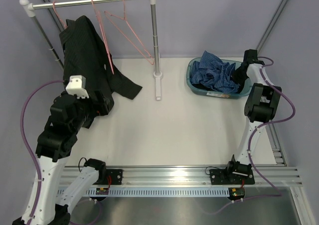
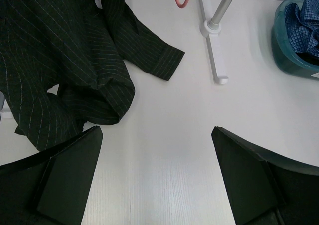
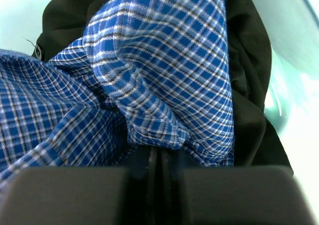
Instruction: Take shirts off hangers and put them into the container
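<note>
The black shirt (image 2: 65, 51) hangs from the rail (image 1: 89, 2), ahead and left of the left gripper (image 2: 155, 135) (wide open, empty), the nearer arm. The right gripper (image 3: 158, 168) sits almost closed in the container (image 1: 190, 77) against the blue shirt (image 3: 159, 60); whether it pinches, I cannot tell.

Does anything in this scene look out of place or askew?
Yes. The dark pinstriped cloth shirt hangs lopsided at the left end of the silver metal rail, and one sleeve trails on the white table. The blue checked shirt is heaped loosely, rising over the rim of the teal plastic tub.
</note>
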Robot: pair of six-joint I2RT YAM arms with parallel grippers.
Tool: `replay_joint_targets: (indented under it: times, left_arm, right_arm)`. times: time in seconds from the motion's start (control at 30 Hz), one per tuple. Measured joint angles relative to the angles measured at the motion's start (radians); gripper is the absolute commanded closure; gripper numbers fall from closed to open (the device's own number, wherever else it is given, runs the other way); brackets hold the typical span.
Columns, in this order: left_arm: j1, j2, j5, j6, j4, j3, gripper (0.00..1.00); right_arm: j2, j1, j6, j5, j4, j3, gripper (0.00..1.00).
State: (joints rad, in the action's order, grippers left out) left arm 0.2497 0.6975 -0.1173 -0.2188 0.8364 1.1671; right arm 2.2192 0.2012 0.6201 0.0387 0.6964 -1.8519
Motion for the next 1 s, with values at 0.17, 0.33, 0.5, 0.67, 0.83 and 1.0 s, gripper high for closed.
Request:
replay_joint_targets:
  times: [0.17,0.33,0.5,0.67,0.83,1.0]
  left_arm:
    - [0.000,0.011,0.000,0.000,0.001,0.005,0.01]
    - [0.000,0.018,0.000,-0.001,0.002,0.027,0.01]
    - [0.000,0.018,0.000,-0.005,0.004,0.044,0.01]
    - [0.000,0.018,-0.012,-0.008,0.011,0.066,0.01]
    - [0.000,0.018,-0.026,-0.008,0.020,0.096,0.01]
    - [0.000,0.018,-0.038,-0.007,0.027,0.123,0.01]
  right_arm:
    - [-0.003,0.000,0.003,-0.036,0.031,-0.016,0.58]
    - [-0.070,0.000,-0.038,-0.092,0.074,-0.018,0.39]
    - [-0.227,-0.002,-0.085,-0.137,0.102,-0.018,0.22]
    - [-0.425,-0.003,-0.140,-0.178,0.108,-0.018,0.10]
    - [-0.596,-0.003,-0.197,-0.212,0.100,0.006,0.02]
    - [-0.762,-0.003,-0.251,-0.221,0.074,0.076,0.00]
